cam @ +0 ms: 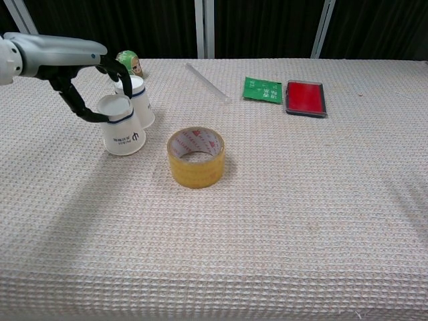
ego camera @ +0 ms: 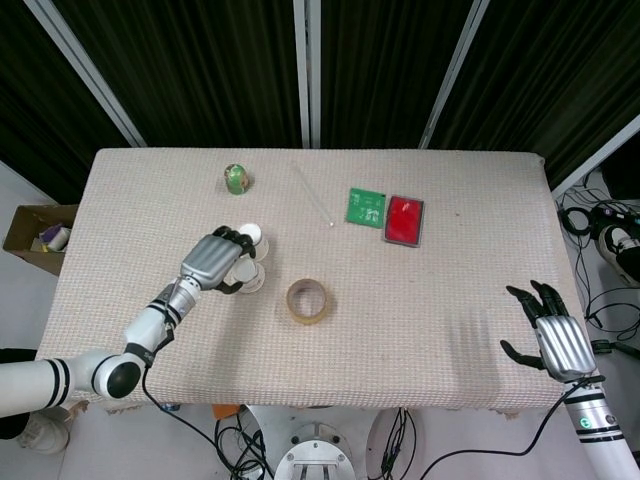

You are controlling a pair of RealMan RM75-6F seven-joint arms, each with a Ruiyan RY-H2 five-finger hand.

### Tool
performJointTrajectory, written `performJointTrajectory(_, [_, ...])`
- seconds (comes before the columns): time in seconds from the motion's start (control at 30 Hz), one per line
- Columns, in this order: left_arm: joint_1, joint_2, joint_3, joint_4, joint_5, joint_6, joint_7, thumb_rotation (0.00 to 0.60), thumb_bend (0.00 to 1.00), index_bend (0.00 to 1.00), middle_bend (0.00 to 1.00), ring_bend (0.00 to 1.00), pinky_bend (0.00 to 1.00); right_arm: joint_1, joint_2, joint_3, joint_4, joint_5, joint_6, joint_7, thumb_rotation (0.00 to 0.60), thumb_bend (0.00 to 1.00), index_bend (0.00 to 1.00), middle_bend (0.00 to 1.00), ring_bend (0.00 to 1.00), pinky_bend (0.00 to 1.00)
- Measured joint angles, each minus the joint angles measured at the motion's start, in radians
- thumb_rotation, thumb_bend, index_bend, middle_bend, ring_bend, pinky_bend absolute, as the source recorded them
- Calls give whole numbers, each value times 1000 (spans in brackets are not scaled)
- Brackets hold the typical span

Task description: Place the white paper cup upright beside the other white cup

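Observation:
A white paper cup (cam: 124,130) stands on the table with its narrow end up, its base on the cloth. My left hand (cam: 73,73) grips it, fingers curled around its upper part. In the head view the left hand (ego camera: 210,262) hides only a small part of that cup (ego camera: 254,278). The other white cup (cam: 142,103) stands just behind it to the right, touching or nearly touching; its top (ego camera: 250,235) shows above the fingers. My right hand (ego camera: 555,342) hovers at the table's front right edge, fingers spread, holding nothing.
A yellow tape roll (cam: 195,157) lies right of the cups. A small green doll (cam: 132,65) stands behind them. Further back lie a clear stick (cam: 207,82), a green packet (cam: 262,89) and a red case (cam: 305,97). A cardboard box (ego camera: 35,235) sits off the left edge.

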State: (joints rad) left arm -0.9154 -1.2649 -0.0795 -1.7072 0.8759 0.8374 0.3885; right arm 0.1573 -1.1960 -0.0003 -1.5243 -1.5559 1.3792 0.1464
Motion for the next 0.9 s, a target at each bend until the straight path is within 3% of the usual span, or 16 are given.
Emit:
performJointTrajectory(0.27, [15,28,-8,-39,27,39,-5,600,251,264,162,141,119,2,2,2,-6,0,-3,-5,600,178,134,208,0,50])
performJointTrajectory(0.47, [69,90,-26,-96,84,139,-51,600,244,263,162,141,119,2,12,4,-12,0,-2,-6,600,179,135,208,0,51])
performJointTrajectory(0.73, [256,138,-16,-60,176,429,-110,600,205,263,162,141,118,3,48,9,-25,-6,6,-4,600,179,134,200,0,55])
performJointTrajectory(0.9, [443,139,42,14,238,615,-161,600,203,263,163,141,117,3,75,14,-41,-6,13,-18,600,178,134,179,0,55])
